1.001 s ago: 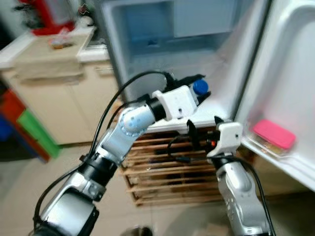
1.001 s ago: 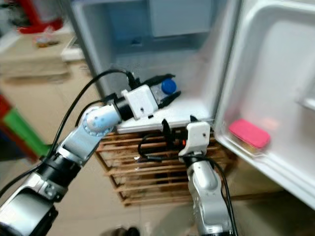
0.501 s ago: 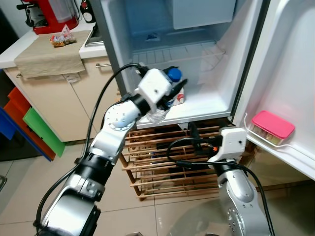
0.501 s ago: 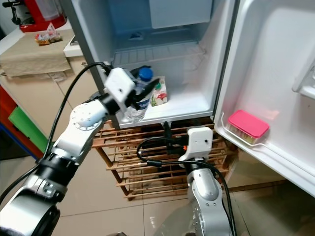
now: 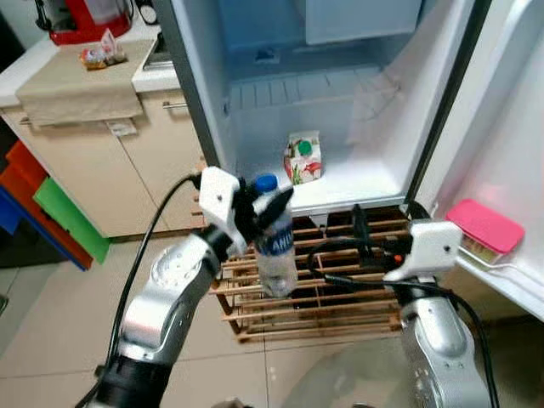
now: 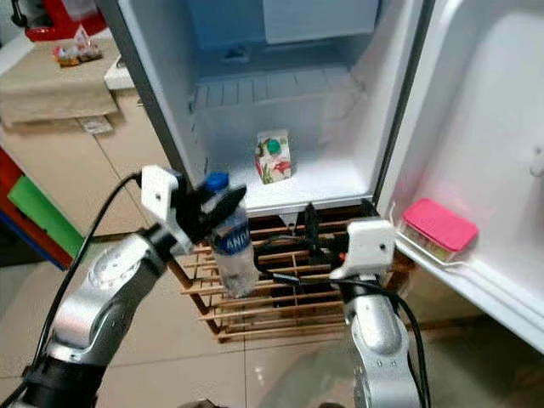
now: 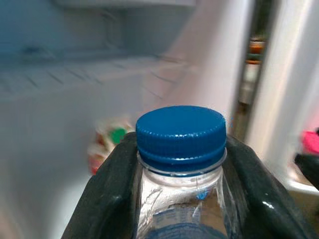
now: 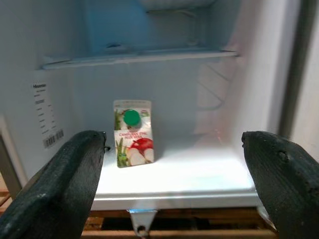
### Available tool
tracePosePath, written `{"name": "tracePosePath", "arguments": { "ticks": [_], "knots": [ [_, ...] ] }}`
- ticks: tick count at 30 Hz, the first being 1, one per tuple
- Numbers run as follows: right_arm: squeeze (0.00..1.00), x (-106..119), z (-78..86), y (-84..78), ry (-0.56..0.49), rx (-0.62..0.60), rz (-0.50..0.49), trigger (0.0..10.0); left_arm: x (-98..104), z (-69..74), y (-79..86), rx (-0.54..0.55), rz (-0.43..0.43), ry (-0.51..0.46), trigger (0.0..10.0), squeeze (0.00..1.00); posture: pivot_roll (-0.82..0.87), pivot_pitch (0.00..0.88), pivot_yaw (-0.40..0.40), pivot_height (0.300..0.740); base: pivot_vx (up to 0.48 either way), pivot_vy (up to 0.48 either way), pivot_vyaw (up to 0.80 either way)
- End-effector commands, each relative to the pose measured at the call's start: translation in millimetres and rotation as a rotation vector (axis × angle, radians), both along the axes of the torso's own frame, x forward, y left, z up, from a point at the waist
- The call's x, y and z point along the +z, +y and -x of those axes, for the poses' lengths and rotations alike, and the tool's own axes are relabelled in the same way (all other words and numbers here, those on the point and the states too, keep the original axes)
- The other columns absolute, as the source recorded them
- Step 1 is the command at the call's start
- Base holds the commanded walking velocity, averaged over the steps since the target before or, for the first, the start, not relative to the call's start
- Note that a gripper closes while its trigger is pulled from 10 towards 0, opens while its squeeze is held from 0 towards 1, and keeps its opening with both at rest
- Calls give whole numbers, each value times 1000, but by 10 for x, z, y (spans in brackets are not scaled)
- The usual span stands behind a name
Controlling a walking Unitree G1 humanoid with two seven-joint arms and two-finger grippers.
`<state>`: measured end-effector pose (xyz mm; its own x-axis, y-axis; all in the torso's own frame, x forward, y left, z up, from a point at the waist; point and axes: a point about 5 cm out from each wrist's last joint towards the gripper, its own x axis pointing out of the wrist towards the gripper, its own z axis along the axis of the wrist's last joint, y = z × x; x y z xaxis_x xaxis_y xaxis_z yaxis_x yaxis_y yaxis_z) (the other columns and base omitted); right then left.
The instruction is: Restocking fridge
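Note:
The open fridge (image 5: 357, 183) holds a small juice carton (image 5: 303, 158) with a green cap, standing on its bottom shelf. My left gripper (image 5: 265, 206) is shut on the neck of a clear water bottle (image 5: 277, 253) with a blue cap (image 7: 180, 132). It holds the bottle upright in front of the fridge, below the shelf edge. Black fingers (image 7: 112, 194) press both sides of the neck. My right gripper (image 8: 172, 144) is open with nothing between its fingers. It points at the bottom shelf from just outside, and the carton (image 8: 132, 132) is ahead of it.
A pink lidded box (image 5: 483, 227) sits in the open door's shelf on the right. A wooden slatted rack (image 5: 340, 297) stands under the fridge. On the left are beige cabinets (image 5: 93, 161), a red appliance (image 5: 81, 10) on the counter, and coloured bins (image 5: 51, 212).
My left gripper has drawn the bottle back out of the fridge and down, toward me. The carton on the shelf now shows. The right arm has also moved, a little upward.

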<state>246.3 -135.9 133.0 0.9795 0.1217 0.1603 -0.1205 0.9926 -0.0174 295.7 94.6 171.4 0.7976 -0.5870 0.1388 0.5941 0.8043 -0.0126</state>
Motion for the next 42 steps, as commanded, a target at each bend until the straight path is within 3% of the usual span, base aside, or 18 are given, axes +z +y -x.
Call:
{"name": "tracePosePath", "arguments": {
  "ticks": [1, 7, 23, 26, 29, 33, 38, 42],
  "knots": [
    [0, -9, -27, 22, 4, 15, -9, 10000, 21, -33, 22, 27, -24, -22, 10000, 0, -48, 0, 99, 740, 266, 0, 0],
    [0, 75, -141, 70, -14, 47, -8, 10000, 181, -37, -18, -3, -79, -54, 10000, 0, -39, 0, 87, 740, 426, 41, 0],
    [0, 26, -176, 71, 1, 75, 1, 10000, 222, -66, -83, 16, -41, -65, 10000, 0, -59, 0, 80, 740, 418, 0, 0],
    [0, 22, -167, 77, 4, 78, 0, 10000, 234, -81, -82, 31, -88, -78, 10000, 0, -65, 0, 82, 740, 0, 0, 0],
    [0, 6, -146, 86, 12, 89, -3, 10000, 281, -128, -109, 31, -203, -142, 10000, 0, -64, 0, 82, 740, 0, 0, 0],
    [0, -15, -129, 102, 22, 98, -5, 10000, 313, -182, -164, 3, -238, -152, 10000, 0, -66, 0, 88, 740, 0, 0, 0],
    [0, -43, -90, 117, 34, 108, -8, 10000, 321, -220, -351, -106, -355, -182, 10000, 0, -73, 0, 100, 740, 0, 0, 0],
    [0, -45, -64, 129, 37, 107, -12, 10000, 272, -248, -507, -191, -517, -260, 10000, 0, -76, 0, 106, 740, 0, 0, 0]
  ]
}}
